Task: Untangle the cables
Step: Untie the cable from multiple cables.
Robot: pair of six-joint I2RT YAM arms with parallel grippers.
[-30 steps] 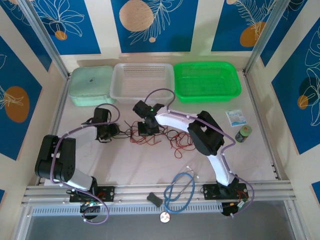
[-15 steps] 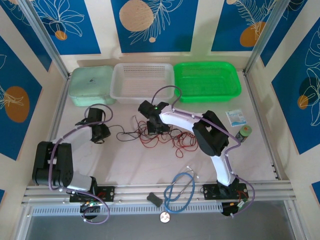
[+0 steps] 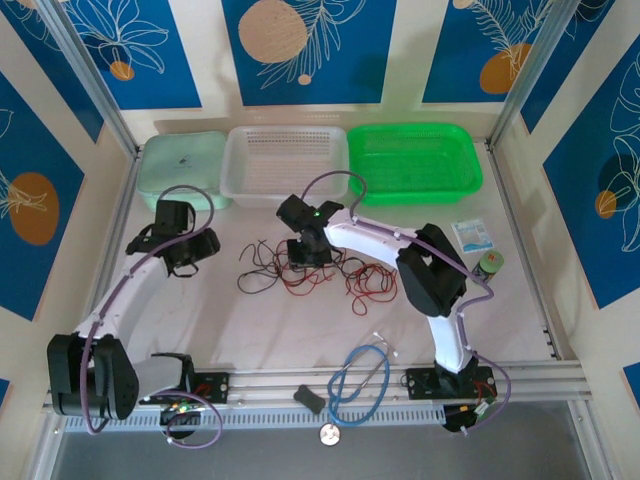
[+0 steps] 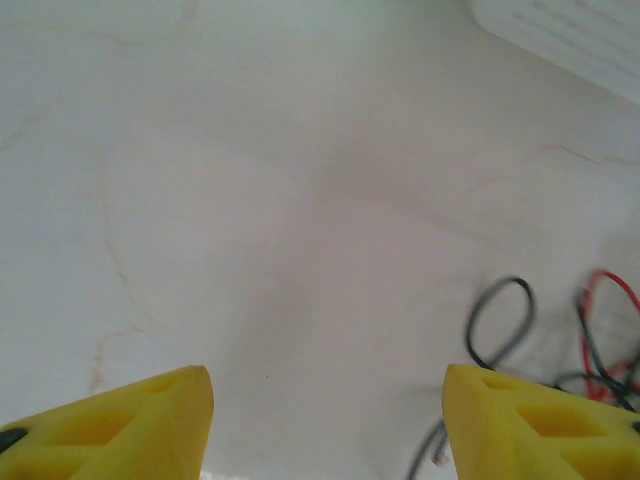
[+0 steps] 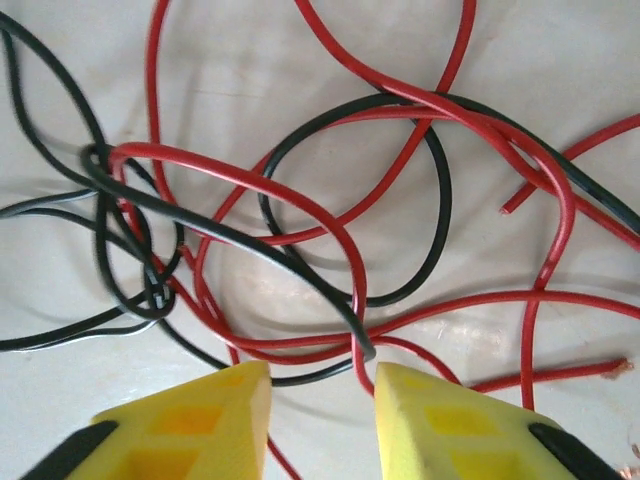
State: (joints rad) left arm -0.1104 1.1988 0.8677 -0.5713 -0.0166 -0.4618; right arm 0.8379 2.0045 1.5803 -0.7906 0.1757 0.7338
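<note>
The cables (image 3: 300,275) lie in a loose red and black tangle at the middle of the table. My right gripper (image 3: 312,255) hovers low over its far side. In the right wrist view the cables (image 5: 330,230) cross in loops, and my right gripper (image 5: 320,400) is open, with a black wire end and a red wire running into the gap, unclamped. My left gripper (image 3: 190,255) is off to the left of the tangle. In the left wrist view it (image 4: 328,400) is partly open over bare table, with a black cable loop (image 4: 497,320) to its right.
A mint container (image 3: 183,170), a white basket (image 3: 285,160) and a green basket (image 3: 413,160) line the back. A thick blue looped tube (image 3: 360,375) lies near the front edge. A small jar (image 3: 489,266) and a packet (image 3: 467,236) sit at the right.
My left gripper has swung left and back, away from the tangle; the black cable it had stretched leftward now lies slack on the table. The right gripper has barely shifted.
</note>
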